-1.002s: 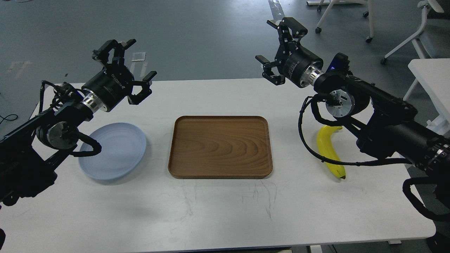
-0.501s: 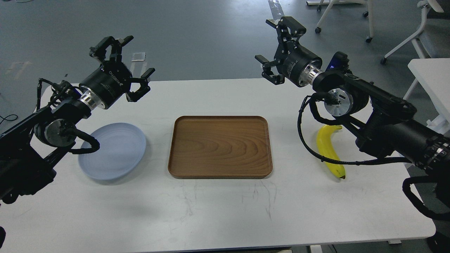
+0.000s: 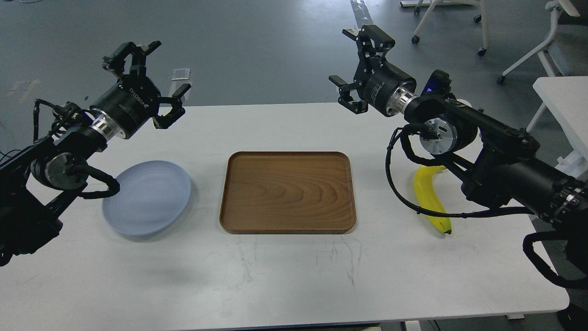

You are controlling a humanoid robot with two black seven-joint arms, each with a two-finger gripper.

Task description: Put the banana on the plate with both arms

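Lying on the desk [image 3: 285, 276] to the right of the bare wooden tray [image 3: 287, 192], the banana [image 3: 429, 202] sits partly under the right arm. Across the tray, the plate [image 3: 147, 197] holds nothing. Left gripper [image 3: 149, 82] and right gripper [image 3: 351, 59] hang spread wide.

Landmark wooden tray [image 3: 287, 192]: bare table [image 3: 285, 276] on its near side. Right of the tray, right arm link and cable [image 3: 399, 193] overhang the banana [image 3: 429, 200]; left of it, plate [image 3: 147, 196] top is partly overhung by the left arm's cable.
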